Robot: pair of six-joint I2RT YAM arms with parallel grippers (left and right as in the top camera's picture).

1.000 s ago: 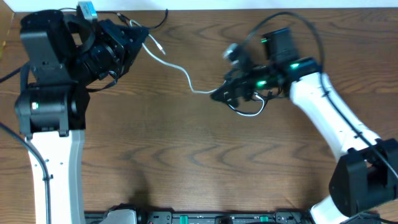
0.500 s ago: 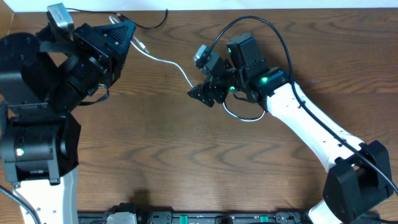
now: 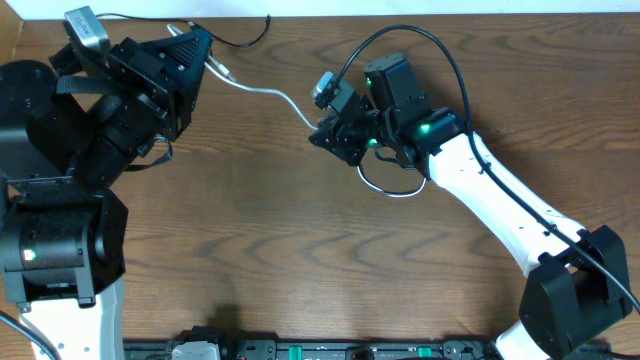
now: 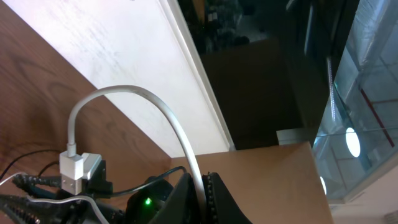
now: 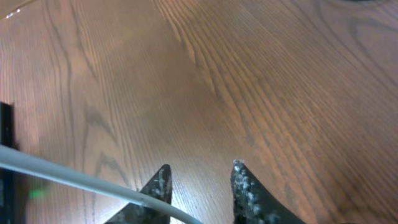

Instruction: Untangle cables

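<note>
My left gripper (image 3: pixel 205 47) at the back left is shut on the white cable (image 3: pixel 270 95); in the left wrist view that cable (image 4: pixel 155 106) arches up from between the jaws (image 4: pixel 202 182) to its white plug (image 4: pixel 79 167). The cable runs right to my right gripper (image 3: pixel 328 135) and loops just in front of it. In the right wrist view the white cable (image 5: pixel 81 180) crosses the left finger and dips between the jaws (image 5: pixel 201 172), which stand apart. A thin black cable (image 3: pixel 245 35) lies along the back edge.
The wooden table (image 3: pixel 300 260) stretches toward the front. A white wall strip (image 3: pixel 400 8) borders the far edge. The right arm's thick black cable (image 3: pixel 450 55) arcs over its wrist. Both arm bases (image 3: pixel 60 250) stand at the front corners.
The left arm pulled the white cable up and left, then held still. The right gripper swung left along the cable, and its jaws narrowed around it.
</note>
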